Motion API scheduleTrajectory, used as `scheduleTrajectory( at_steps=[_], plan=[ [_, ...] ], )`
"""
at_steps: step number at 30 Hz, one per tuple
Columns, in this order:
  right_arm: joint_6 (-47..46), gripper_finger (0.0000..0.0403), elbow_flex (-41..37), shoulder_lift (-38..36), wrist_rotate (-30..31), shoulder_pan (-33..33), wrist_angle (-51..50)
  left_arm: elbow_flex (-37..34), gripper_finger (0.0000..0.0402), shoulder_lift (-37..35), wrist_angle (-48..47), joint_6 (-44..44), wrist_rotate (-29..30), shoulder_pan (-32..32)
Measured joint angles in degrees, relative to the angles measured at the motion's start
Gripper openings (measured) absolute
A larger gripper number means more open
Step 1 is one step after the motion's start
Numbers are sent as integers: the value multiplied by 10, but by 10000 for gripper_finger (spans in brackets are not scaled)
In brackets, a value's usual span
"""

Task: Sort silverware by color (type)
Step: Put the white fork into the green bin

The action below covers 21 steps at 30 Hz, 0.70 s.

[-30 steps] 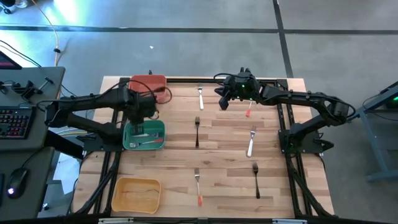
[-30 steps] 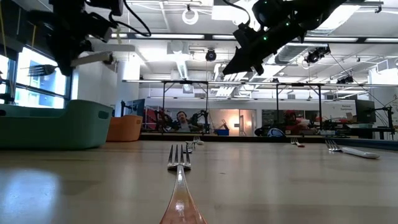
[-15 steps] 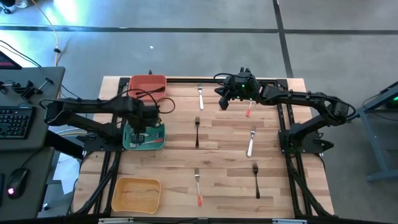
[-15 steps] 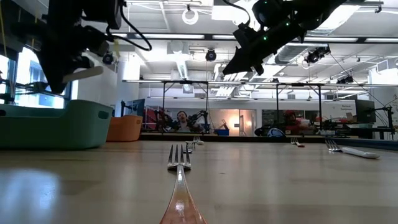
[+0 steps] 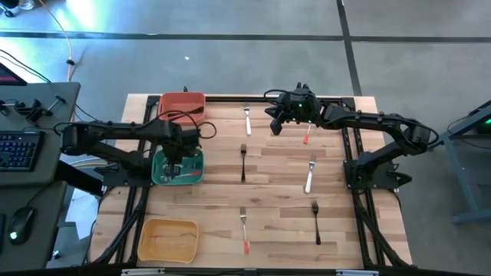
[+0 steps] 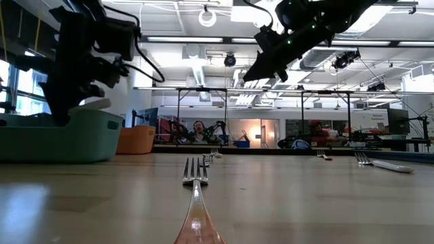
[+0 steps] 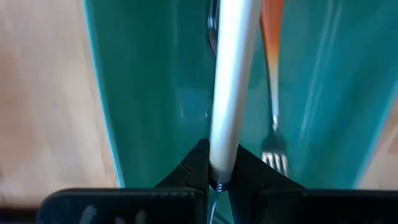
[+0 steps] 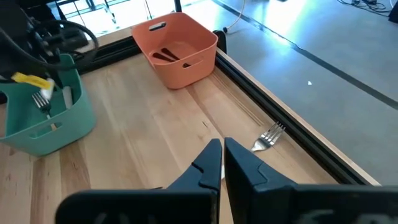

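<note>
My left gripper (image 5: pixel 175 158) points down into the teal bin (image 5: pixel 197 179) at the table's left and is shut on a white-handled fork (image 7: pixel 231 87). In the low view the white handle (image 6: pixel 95 104) sticks out about level with the bin's rim. An orange-handled fork (image 7: pixel 272 81) lies on the bin's floor. My right gripper (image 5: pixel 275 128) hangs shut and empty above the table's far middle. Several more pieces of silverware lie flat on the wood, among them a black fork (image 5: pixel 243 162) and a white-handled one (image 5: pixel 248 119). My left gripper pinches the fork between its two fingers where the white handle meets the metal neck (image 7: pixel 216 179). The fingers come from above and lie across it. The fork sits roughly level inside the bin's top. I cannot tell whether it touches the bin's floor.
A red-orange bin (image 5: pixel 182 104) stands at the far left, a yellow bin (image 5: pixel 167 239) at the near left. On the table's right and near parts lie an orange-handled piece (image 5: pixel 307 136), a white-handled fork (image 5: pixel 310 177), a black fork (image 5: pixel 315 221) and an orange-handled fork (image 5: pixel 244 230).
My left gripper has sunk straight down into the teal bin, still shut on the white-handled fork, and has rolled a little. The fork has come down from well above the bin to the level of its rim.
</note>
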<state>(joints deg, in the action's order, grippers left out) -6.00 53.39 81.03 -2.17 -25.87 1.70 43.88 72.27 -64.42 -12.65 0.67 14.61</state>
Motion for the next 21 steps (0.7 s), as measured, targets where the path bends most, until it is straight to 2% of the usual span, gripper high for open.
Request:
scheduleTrajectory(
  at_steps=[11, 21],
  plan=[
    [0, 0, 0, 0, 0, 0, -1, 0, 19, 98, 26, -87, 0, 34],
    [0, 0, 0, 0, 0, 0, -1, 1, 30, 144, 48, -86, 0, 50]
  ],
)
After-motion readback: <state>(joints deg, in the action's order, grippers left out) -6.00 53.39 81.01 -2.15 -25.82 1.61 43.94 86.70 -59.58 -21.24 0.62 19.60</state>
